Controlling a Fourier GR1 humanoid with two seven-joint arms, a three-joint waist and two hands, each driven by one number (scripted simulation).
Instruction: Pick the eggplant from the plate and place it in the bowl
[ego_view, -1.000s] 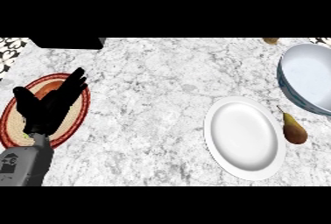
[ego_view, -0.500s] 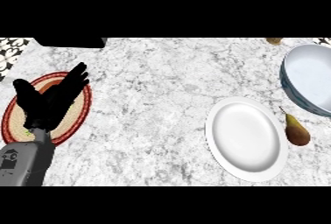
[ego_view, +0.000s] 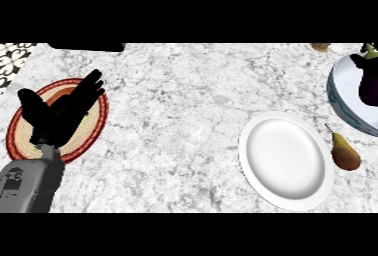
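A white and grey marbled stone counter (ego_view: 177, 100) fills the view from above. At the far right edge, a pale blue-grey round bowl (ego_view: 341, 102) sits partly cut off by the frame, and a dark purple eggplant (ego_view: 367, 82) with a green stem is held upright over it by the right hand. Only part of the eggplant shows.

Just below and left of the bowl rests a plain white round plate (ego_view: 284, 160), with nothing on it. Between the plate's right rim and the bowl lies a brown pear (ego_view: 344, 154), its narrow stem end pointing up toward the bowl, close beside the plate without clearly touching it.

At the left side, a round woven mat with a red rim and a tan centre (ego_view: 88, 135) lies flat on the counter. The robot's left hand (ego_view: 63, 112), black, hovers over this mat at the end of a grey forearm (ego_view: 26, 185) that comes in from the lower left corner. Its fingers are straight and spread, pointing up and to the right, with the thumb splayed out to the left; it holds nothing.

A small brown object (ego_view: 320, 47) peeks in at the top right edge, too cut off to identify. The right hand appears only in part, at the far right edge.
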